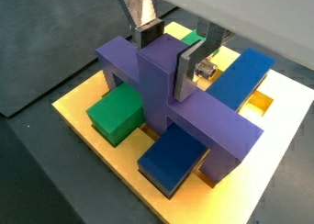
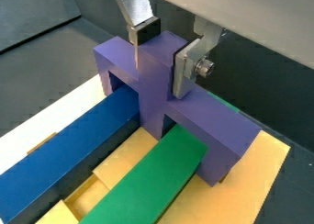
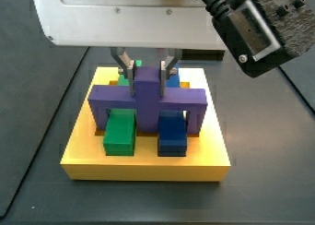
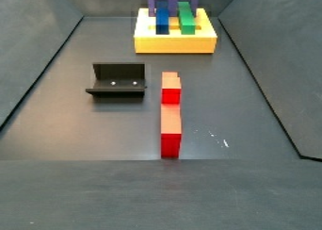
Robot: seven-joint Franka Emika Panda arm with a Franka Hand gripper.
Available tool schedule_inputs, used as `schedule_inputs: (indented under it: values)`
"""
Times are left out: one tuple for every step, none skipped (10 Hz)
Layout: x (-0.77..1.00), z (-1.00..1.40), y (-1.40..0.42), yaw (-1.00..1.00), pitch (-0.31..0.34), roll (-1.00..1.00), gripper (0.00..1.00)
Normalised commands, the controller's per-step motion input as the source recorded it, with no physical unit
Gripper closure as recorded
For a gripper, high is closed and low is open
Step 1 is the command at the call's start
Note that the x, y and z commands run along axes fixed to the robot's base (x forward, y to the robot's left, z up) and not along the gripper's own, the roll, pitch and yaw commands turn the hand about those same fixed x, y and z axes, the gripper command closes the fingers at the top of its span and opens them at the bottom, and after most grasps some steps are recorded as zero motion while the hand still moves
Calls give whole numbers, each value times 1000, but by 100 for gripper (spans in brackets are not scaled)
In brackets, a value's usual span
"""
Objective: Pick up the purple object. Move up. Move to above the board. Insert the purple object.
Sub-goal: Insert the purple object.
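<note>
The purple object (image 1: 185, 113) lies crosswise on the yellow board (image 1: 73, 108), its end legs down at the board's slots and its bar straddling a green and a blue piece. It shows in both wrist views (image 2: 160, 90) and in both side views (image 3: 145, 95) (image 4: 170, 0). My gripper (image 1: 166, 62) comes down from above with its silver fingers on either side of the raised middle block, pads against it, shut on it (image 2: 162, 61) (image 3: 145, 65). The board (image 3: 147, 164) stands at the far end of the floor (image 4: 176, 43).
A green bar (image 3: 120, 132) and a dark blue bar (image 3: 172, 132) sit in the board's slots under the purple object. A long red bar (image 4: 170, 111) lies on the dark floor mid-way. The black fixture (image 4: 117, 80) stands to its left. Grey walls ring the floor.
</note>
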Motion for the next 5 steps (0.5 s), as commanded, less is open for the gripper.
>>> schedule_inputs:
  values:
    - [14, -226, -337, 0, 0, 124, 100]
    - [0, -211, -246, 0, 0, 123, 100]
    - [0, -334, -23, 20, 0, 199, 100]
    - [140, -446, 134, 6, 0, 246, 100]
    - [189, -414, 163, 11, 0, 223, 100]
